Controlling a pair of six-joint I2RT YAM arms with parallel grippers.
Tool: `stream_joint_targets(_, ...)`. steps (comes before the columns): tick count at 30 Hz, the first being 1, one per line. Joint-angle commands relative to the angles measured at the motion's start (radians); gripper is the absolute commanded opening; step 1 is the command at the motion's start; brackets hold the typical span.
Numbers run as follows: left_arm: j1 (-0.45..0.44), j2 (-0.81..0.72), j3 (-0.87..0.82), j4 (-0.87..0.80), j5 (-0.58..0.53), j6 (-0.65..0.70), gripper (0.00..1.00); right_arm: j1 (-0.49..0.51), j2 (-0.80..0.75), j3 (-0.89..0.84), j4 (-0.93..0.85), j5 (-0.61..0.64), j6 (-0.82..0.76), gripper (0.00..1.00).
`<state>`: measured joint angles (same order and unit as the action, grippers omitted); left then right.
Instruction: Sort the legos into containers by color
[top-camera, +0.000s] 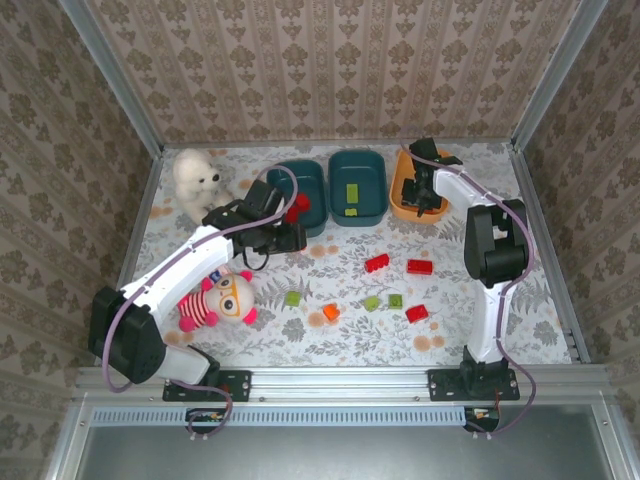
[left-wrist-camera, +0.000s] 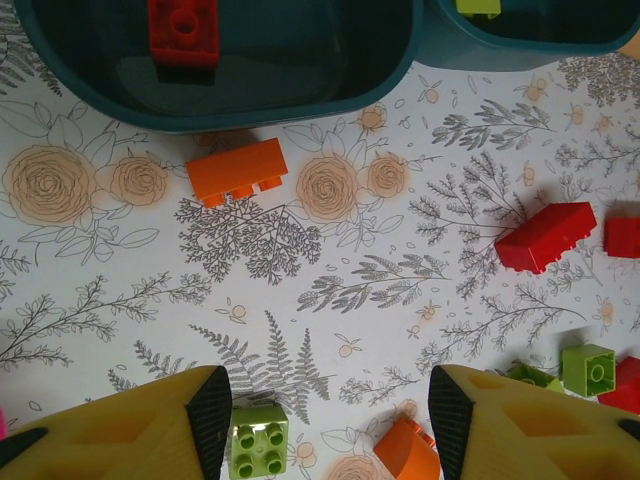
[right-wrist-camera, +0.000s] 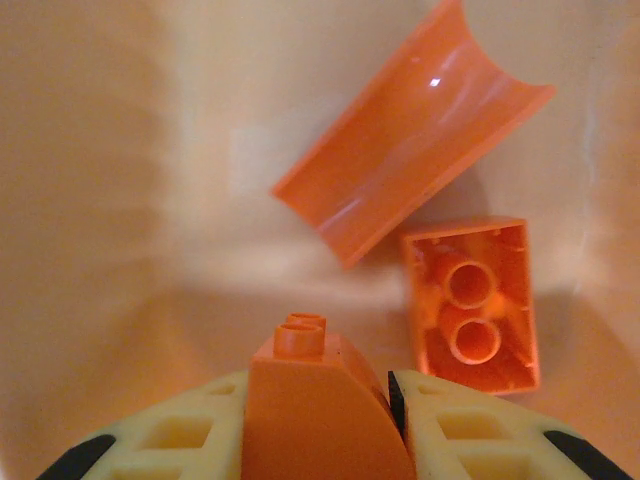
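My right gripper reaches down into the orange tub, shut on an orange sloped brick. On the tub floor lie a curved orange piece and an overturned orange brick. My left gripper hangs open above the table beside the left teal tub, which holds a red brick. Between its fingertips there is only tablecloth with a green and an orange brick on it far below. The middle teal tub holds a green brick. An orange brick lies in front of the left tub.
Loose on the cloth are red bricks, green bricks and an orange one. A white plush bear sits at the back left. A striped doll lies beside the left arm.
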<state>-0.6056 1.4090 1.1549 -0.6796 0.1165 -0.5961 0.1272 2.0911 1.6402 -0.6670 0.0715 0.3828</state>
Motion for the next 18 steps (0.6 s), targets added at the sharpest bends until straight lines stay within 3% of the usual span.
stream_joint_targets(1,-0.006,0.004,0.029,-0.020,-0.006,0.030,0.58,-0.010,0.025,0.036,-0.060,-0.015,0.015,0.34)
stream_joint_targets(5,-0.008,0.004,0.034,-0.029,-0.014,0.032,0.59,-0.014,0.034,0.063,-0.080,-0.019,0.002,0.52)
stream_joint_targets(10,-0.011,0.009,0.041,-0.029,-0.011,0.050,0.59,-0.007,-0.017,0.101,-0.088,-0.014,-0.020,0.63)
stream_joint_targets(14,-0.028,0.042,0.071,-0.012,0.023,0.099,0.59,0.014,-0.123,0.109,-0.069,0.005,-0.032,0.64)
stream_joint_targets(18,-0.074,0.124,0.141,-0.009,0.069,0.185,0.59,0.064,-0.348,-0.071,0.100,-0.028,-0.022,0.62)
